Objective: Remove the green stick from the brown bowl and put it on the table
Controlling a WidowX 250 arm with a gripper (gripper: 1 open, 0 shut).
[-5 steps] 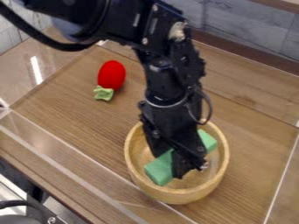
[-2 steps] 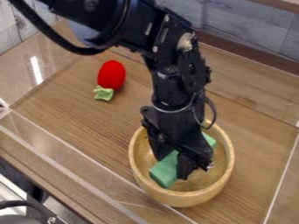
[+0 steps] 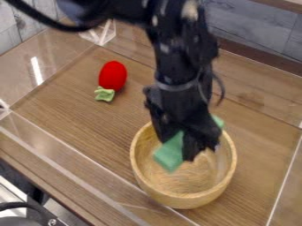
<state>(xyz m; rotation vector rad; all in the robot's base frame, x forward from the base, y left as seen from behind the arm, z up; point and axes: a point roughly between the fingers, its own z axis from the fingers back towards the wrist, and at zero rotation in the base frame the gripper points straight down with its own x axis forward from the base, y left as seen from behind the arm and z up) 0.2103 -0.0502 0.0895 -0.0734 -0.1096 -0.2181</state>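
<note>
The table, wood-grain w/ low clear walls, is seen across the whole view. The brown bowl sits at the near right, the biggest obj on it. Above the bowl a black arm is seen coming down from the top, w/ the tool pointing straight down over the bowl's middle. The tool is clamped on the green stick; the stick is tilted, its lower end hanging out below the jaws on the near-left side, a bit of green also showing at the right of the tool. The stick appears lifted clear of the bowl floor, but is located above the bowl's inside, not outside the rim; frame is blurred, so exact clearance can't be told. A small red fruit toy w/ green leaf base is found far left, well apart from the bowl.

Progress, as judged: grasp done, lift-out underway. Left to do: stick to be carried past the rim, set down on bare table, then let go.

Brands/labels/writing: none legible anywhere.
</note>
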